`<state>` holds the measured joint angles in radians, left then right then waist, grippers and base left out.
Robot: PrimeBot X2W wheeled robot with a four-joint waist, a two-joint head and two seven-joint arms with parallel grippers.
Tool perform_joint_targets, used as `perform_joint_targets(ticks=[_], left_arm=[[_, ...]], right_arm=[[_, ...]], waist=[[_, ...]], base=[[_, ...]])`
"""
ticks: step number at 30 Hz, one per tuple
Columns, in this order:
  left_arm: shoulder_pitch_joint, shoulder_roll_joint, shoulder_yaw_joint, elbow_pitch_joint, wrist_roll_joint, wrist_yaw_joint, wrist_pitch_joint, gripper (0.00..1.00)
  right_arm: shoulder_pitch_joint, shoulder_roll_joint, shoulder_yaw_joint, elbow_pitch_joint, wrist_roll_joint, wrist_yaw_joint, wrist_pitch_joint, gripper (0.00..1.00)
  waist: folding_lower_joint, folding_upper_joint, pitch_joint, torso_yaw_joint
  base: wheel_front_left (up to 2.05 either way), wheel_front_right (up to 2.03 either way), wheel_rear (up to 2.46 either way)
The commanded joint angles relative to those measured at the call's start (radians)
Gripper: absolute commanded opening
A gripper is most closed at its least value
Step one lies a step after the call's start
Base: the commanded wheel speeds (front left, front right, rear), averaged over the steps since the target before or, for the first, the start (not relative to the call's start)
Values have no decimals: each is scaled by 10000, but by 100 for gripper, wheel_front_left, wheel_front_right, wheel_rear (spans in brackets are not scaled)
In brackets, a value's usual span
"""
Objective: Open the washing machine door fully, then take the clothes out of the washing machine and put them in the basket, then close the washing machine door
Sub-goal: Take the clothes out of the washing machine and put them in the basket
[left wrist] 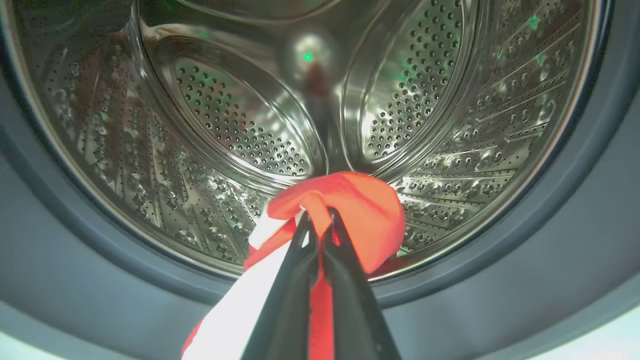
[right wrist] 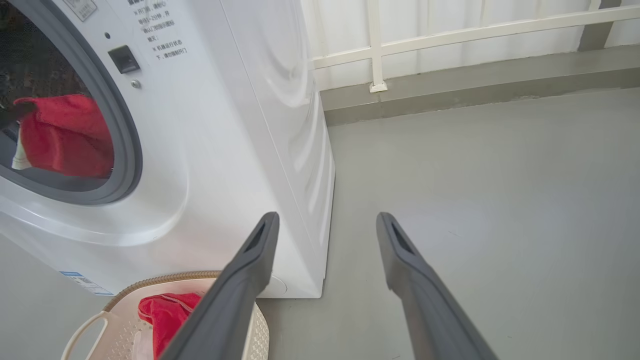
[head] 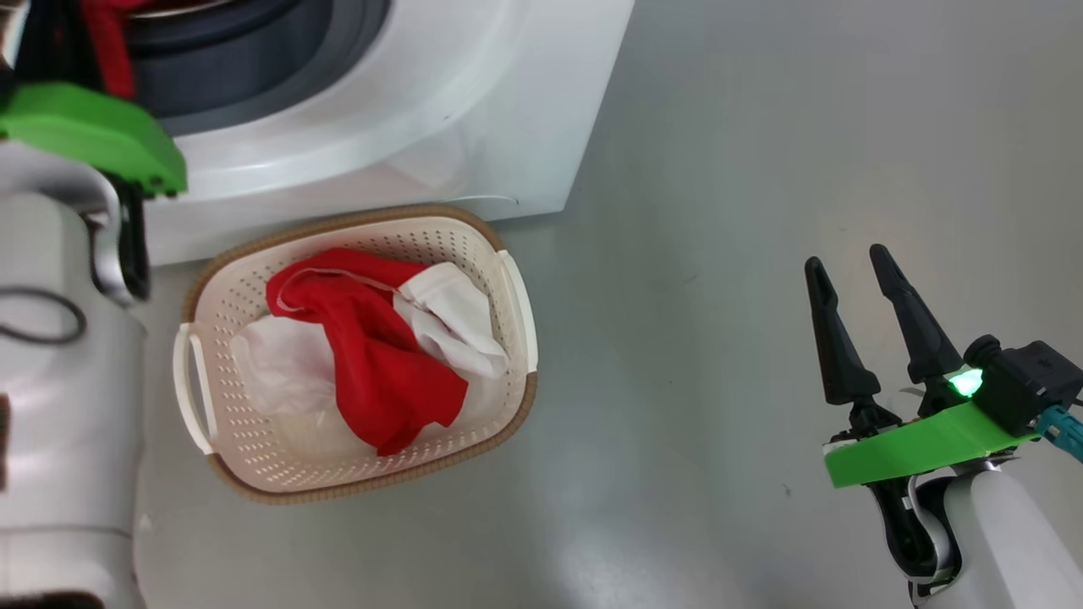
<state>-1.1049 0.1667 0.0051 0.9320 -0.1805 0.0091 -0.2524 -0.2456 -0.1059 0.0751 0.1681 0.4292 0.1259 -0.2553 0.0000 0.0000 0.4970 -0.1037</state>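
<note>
surface: smooth grey floor [head: 761,127], faintly glossy | head view 11 o'clock: white washing machine [head: 440,110] stands on it | 8 o'clock: cream perforated basket [head: 355,218], brown rim, sits on it just beside the machine's front | right wrist view 1 o'clock: raised grey kerb [right wrist: 475,75] borders it

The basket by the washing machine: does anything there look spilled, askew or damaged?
Nothing stands out. The basket stands upright on the floor before the washing machine, and the clothes lie wholly inside its rim.
</note>
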Motion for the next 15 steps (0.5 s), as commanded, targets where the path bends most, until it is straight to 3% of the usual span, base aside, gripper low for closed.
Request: perform_joint_targets(ticks=[1,15], left_arm=[[439,334,290,-645,-43,-29,-91,0],[3316,-636,999,-4479,419,-283,-92,0]], right_arm=[[301,-117,124,-207,-66,48,-65,100],[701,-257,-181,-286,-129,48,-65,100]], waist=[[0,0,-158,117],[0,0,-549,494]], base=[[0,0,0],[0,0,0]])
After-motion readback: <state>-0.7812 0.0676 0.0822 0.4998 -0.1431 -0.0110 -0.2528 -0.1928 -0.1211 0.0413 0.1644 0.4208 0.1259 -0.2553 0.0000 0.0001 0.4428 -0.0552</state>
